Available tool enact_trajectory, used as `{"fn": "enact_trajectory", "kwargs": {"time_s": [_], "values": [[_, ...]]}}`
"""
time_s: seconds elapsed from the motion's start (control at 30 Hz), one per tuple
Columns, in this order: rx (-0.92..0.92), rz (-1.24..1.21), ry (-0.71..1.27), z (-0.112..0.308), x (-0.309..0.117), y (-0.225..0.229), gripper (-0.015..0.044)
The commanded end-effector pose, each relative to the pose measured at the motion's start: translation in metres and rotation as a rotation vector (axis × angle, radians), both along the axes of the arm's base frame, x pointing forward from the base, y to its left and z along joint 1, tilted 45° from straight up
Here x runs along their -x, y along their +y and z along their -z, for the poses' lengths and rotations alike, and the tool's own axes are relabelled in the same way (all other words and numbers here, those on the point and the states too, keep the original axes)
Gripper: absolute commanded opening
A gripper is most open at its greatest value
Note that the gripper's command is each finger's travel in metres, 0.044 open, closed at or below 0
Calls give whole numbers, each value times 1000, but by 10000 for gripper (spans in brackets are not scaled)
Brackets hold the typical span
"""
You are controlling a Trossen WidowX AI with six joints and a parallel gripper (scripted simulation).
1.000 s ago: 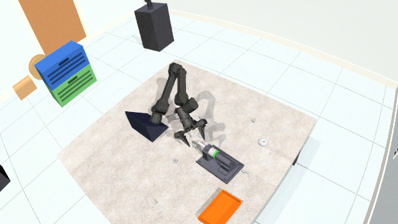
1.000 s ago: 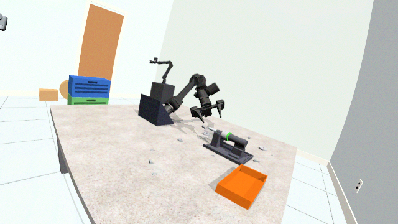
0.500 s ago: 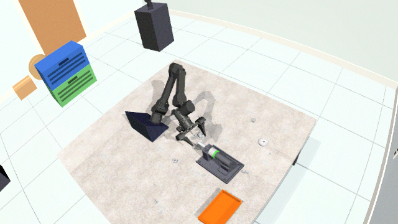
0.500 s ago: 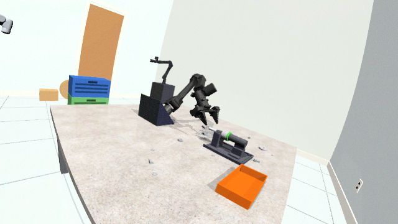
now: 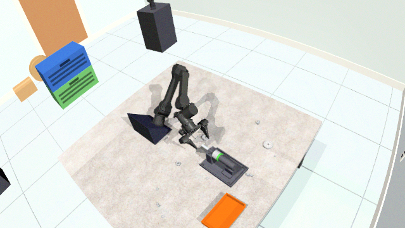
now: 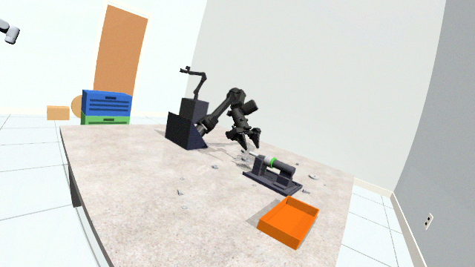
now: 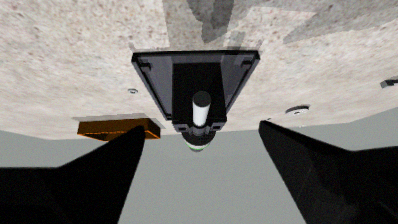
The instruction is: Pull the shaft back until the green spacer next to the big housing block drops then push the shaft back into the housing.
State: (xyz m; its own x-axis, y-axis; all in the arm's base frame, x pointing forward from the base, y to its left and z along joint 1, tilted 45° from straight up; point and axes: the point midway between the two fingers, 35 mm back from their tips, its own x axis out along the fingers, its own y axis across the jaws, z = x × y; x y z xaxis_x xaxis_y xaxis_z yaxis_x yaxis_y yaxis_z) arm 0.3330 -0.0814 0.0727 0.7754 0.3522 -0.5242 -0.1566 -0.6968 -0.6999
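The white shaft (image 5: 204, 147) (image 6: 254, 153) (image 7: 201, 112) sticks out of the upright support (image 5: 210, 156) (image 6: 260, 165) on the arm's side of the dark fixture. White spacers (image 5: 216, 154) (image 6: 269, 160) sit between the support and the green spacer (image 5: 219, 156) (image 6: 273, 162). The green spacer is against the dark cylindrical housing (image 5: 229, 163) (image 6: 284, 167); only a sliver of green shows in the wrist view. My gripper (image 5: 202, 143) (image 6: 251, 148) (image 7: 203, 128) is open and empty, pointing down near the shaft's free end. In the wrist view the shaft appears midway between the fingers.
The fixture's base plate (image 6: 267, 184) (image 7: 195, 53) lies on the table. An orange tray (image 5: 224, 210) (image 6: 276, 236) (image 7: 117, 127) stands to one side of the fixture. A pale ring (image 5: 267, 144) (image 6: 314, 176) (image 7: 298, 110) and several small grey parts lie around the fixture, one below my gripper.
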Motion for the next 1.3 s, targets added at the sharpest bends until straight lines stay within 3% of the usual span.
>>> {"fn": "enact_trajectory", "kwargs": {"time_s": [0.0,1.27], "values": [[-2,-6,2,1,1,2,440],[-2,-6,3,1,7,3,440]]}}
